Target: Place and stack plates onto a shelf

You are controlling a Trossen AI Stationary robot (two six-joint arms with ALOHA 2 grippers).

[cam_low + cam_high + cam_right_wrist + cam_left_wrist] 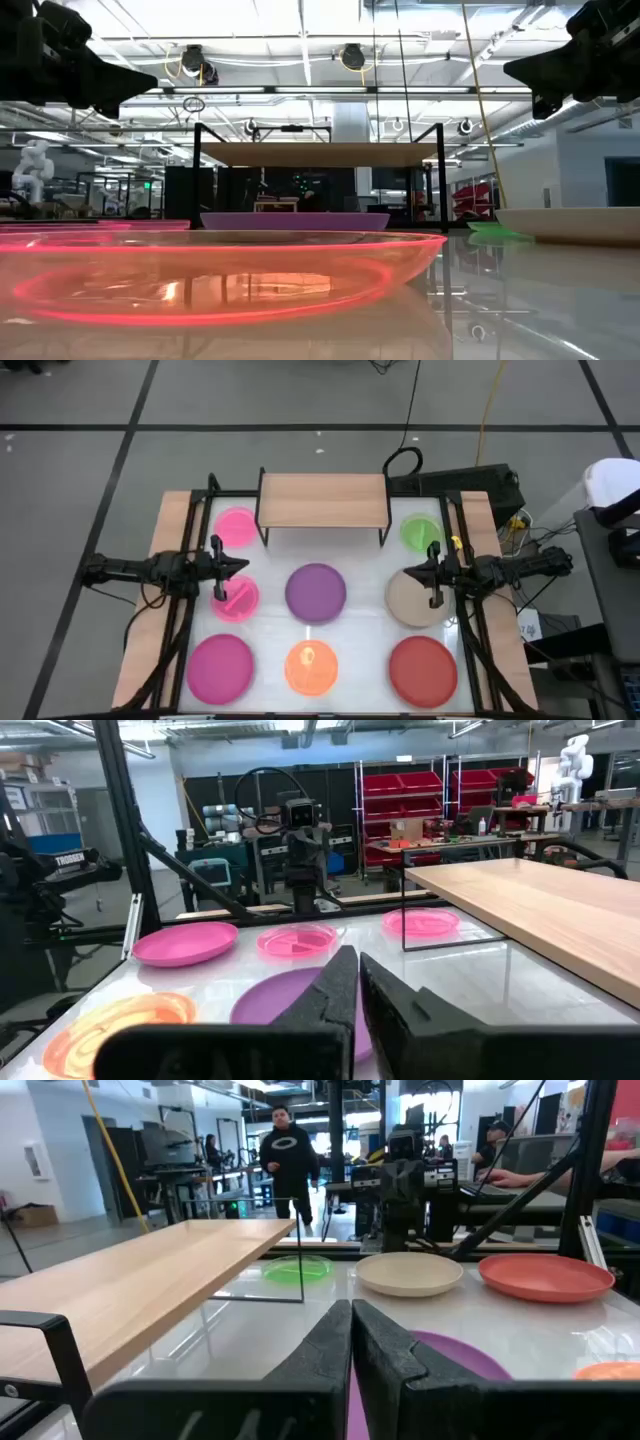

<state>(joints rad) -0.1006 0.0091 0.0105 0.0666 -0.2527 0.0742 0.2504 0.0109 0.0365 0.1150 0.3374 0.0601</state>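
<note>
No plate yet on the shelf [322, 499] at the bench's far edge; both jaws clenched empty, so next choose and grasp a plate.

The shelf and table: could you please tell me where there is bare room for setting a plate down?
The shelf top is wholly bare. On the table, only narrow gaps separate the plates; the widest lies under the shelf, beyond the purple plate. Crowded spots are beside the left gripper and right gripper.
</note>
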